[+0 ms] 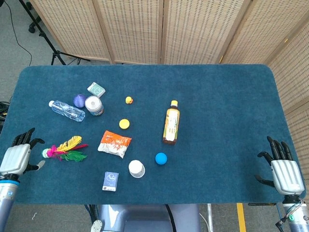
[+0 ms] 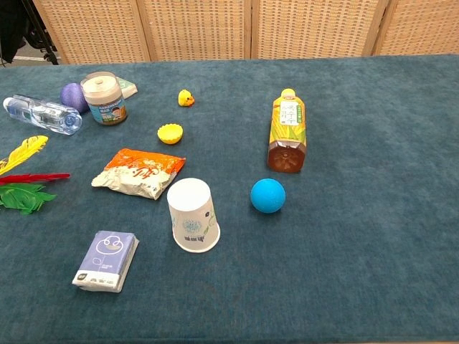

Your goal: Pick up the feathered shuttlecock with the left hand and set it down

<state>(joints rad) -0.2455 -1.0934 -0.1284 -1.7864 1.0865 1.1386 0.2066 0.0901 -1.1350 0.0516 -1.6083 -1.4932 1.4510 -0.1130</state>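
The feathered shuttlecock [image 1: 65,150] lies on its side near the table's left edge, yellow, red and green feathers fanned to the right, its base pointing left. In the chest view only its feathers [image 2: 21,175] show at the left border. My left hand [image 1: 19,153] hovers just left of the shuttlecock's base, fingers spread, holding nothing. My right hand [image 1: 281,166] hovers at the far right front of the table, fingers apart and empty. Neither hand appears in the chest view.
On the blue table [image 1: 222,96]: a water bottle [image 1: 66,110], purple ball [image 1: 79,100], small jar [image 1: 94,105], snack bag [image 1: 115,143], paper cup [image 1: 136,168], tissue pack [image 1: 110,181], blue ball [image 1: 161,158], tea bottle [image 1: 171,123], yellow cap [image 1: 124,123], tiny duck [image 1: 129,100].
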